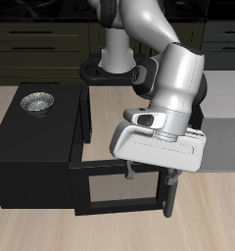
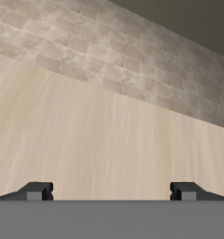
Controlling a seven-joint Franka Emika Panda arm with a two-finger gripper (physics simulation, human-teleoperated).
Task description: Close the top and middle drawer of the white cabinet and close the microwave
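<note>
The microwave [image 1: 31, 142] is a large black box at the table's left. Its black-framed door [image 1: 110, 188] with greyish glass stands swung open towards the table's front edge. My gripper [image 1: 151, 182] is open and empty, pointing down, with one finger at the door's top edge and the other past the door's free end. In the wrist view my gripper [image 2: 112, 191] has its two fingertips [image 2: 35, 191] wide apart above a dark grey strip. The white cabinet [image 1: 225, 98] shows only as a pale block behind my arm. Its drawers and handles are hidden.
A small metal bowl [image 1: 36, 101] sits on top of the microwave. Dark cabinets with long handles [image 1: 41, 39] line the back. The wrist view shows pale wood surface [image 2: 95, 131] and stone tiles [image 2: 133, 56].
</note>
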